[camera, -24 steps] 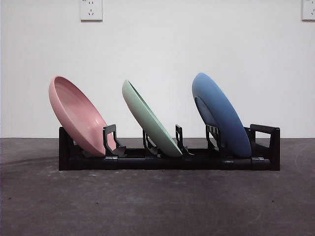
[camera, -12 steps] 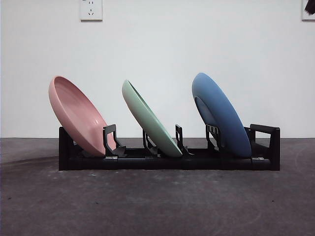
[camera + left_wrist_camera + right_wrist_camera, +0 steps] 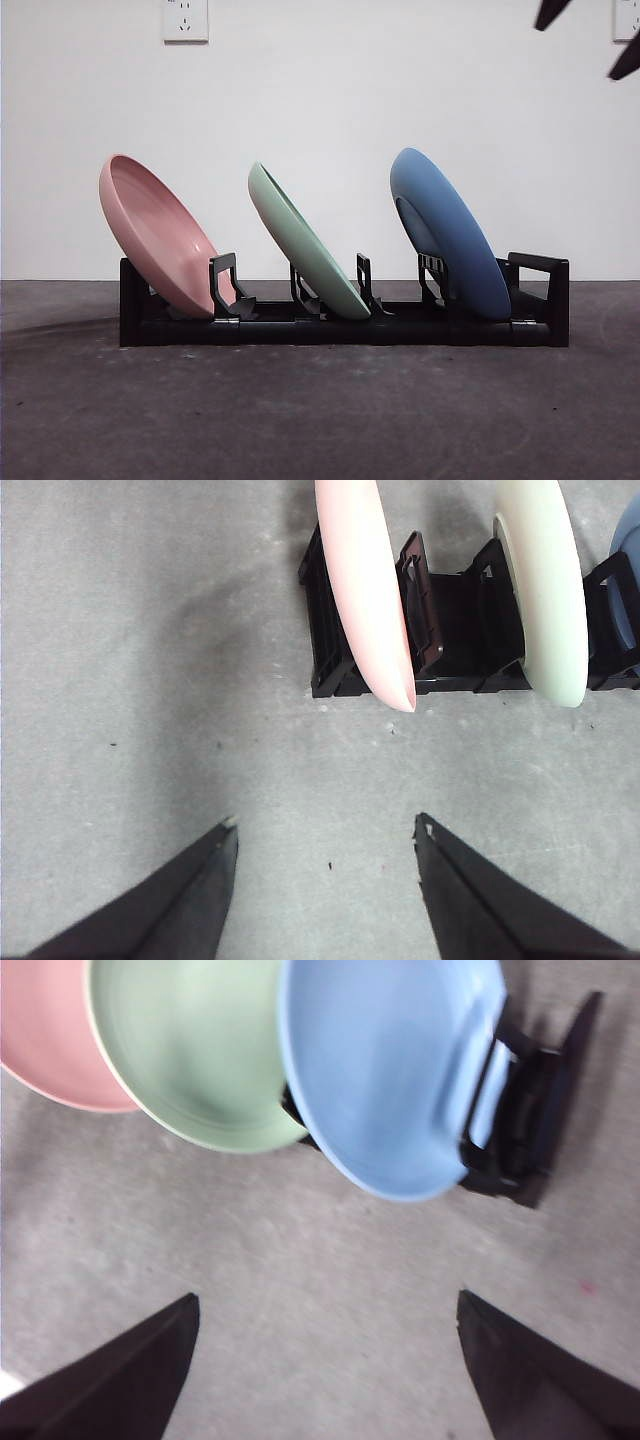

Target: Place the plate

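Three plates lean in a black rack point(image 3: 340, 330) on the table: a pink plate point(image 3: 150, 230) at the left end, a green plate point(image 3: 305, 245) in the middle and a blue plate point(image 3: 450, 235) at the right end. My right gripper point(image 3: 325, 1300) hangs open and empty above the table in front of the blue plate point(image 3: 385, 1070); its black tips show as the right gripper point(image 3: 590, 35) in the front view's top right corner. My left gripper point(image 3: 325, 825) is open, holds nothing, and stays high and back from the pink plate point(image 3: 365, 590) at the rack's left end point(image 3: 330, 670).
Bare grey table point(image 3: 320, 420) stretches in front of the rack. A white wall with a socket point(image 3: 185, 20) stands behind it. The rack's right end bracket point(image 3: 545, 290) holds nothing.
Two black jaw tips have come down into the top right corner of the front view, further than half a second ago. The plates and rack have not moved.
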`<state>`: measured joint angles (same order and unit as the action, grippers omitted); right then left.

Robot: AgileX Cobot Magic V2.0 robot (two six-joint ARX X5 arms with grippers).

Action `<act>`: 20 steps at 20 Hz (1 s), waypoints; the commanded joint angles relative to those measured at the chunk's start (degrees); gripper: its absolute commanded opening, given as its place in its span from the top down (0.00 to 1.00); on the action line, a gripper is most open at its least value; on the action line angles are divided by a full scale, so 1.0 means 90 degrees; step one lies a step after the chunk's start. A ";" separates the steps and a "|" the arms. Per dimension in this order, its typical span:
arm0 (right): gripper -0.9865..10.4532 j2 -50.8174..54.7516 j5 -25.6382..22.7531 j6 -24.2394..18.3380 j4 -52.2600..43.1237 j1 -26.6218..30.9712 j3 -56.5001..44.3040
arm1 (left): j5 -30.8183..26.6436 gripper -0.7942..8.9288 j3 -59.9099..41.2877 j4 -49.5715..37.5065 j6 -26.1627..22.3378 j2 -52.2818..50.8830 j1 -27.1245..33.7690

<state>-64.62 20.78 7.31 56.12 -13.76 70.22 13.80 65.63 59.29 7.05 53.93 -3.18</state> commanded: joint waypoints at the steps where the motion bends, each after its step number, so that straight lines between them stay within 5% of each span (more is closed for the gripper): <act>1: 0.60 -0.0510 -0.0024 0.0233 -0.0039 -0.0141 0.0418 | 0.0032 0.63 0.0160 -0.0070 -0.0044 0.0015 -0.0012; 12: 0.63 -0.3373 -0.0005 0.0170 -0.0634 -0.0758 0.2722 | 0.0029 0.63 0.0160 -0.0189 -0.0044 0.0017 -0.0012; 20: 0.67 -0.4155 -0.0192 0.0163 -0.1018 -0.0991 0.2987 | 0.0029 0.63 0.0160 -0.0187 -0.0044 0.0017 -0.0012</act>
<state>-100.84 19.31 8.84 47.42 -22.35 95.59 13.80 65.63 58.08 7.05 53.93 -3.18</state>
